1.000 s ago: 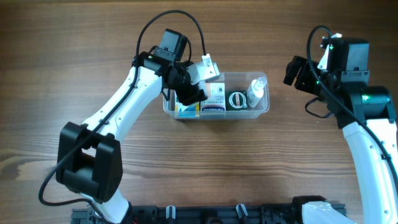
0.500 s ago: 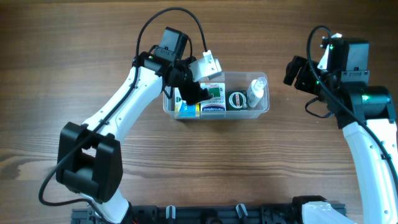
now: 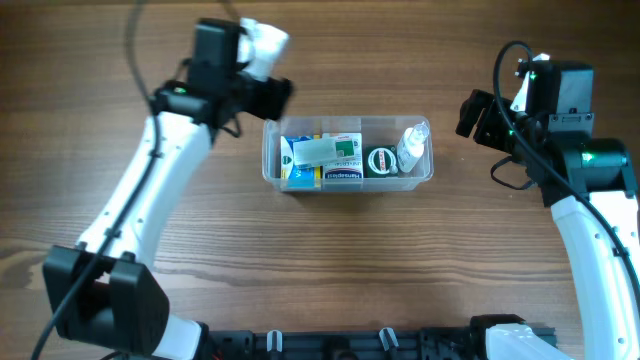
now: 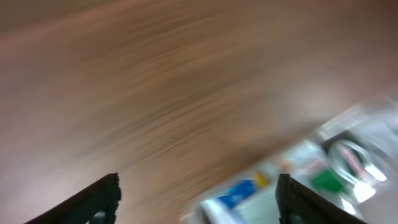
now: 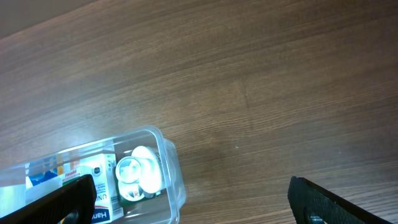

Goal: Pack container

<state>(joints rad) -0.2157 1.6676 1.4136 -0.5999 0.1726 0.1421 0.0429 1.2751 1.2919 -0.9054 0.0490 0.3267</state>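
The clear container (image 3: 430, 172) sits on the table's middle; it also shows in the right wrist view (image 5: 176, 186). In it lie a blue and white box (image 3: 291, 176), a white and green box (image 3: 343, 158) with a pale flat packet (image 3: 313, 150) across them, a round green tin (image 3: 381, 160) and a small white bottle (image 3: 410, 146). My left gripper (image 3: 270, 97) is open and empty, up and left of the container; its wrist view is blurred by motion. My right gripper (image 3: 468, 113) is open and empty, to the right of the container.
Bare wooden table lies all around the container. The arm bases stand at the front edge (image 3: 350, 345).
My left gripper has let go of the pale packet, which now lies on the boxes, and has swung up and left out of the container. The right arm has not moved.
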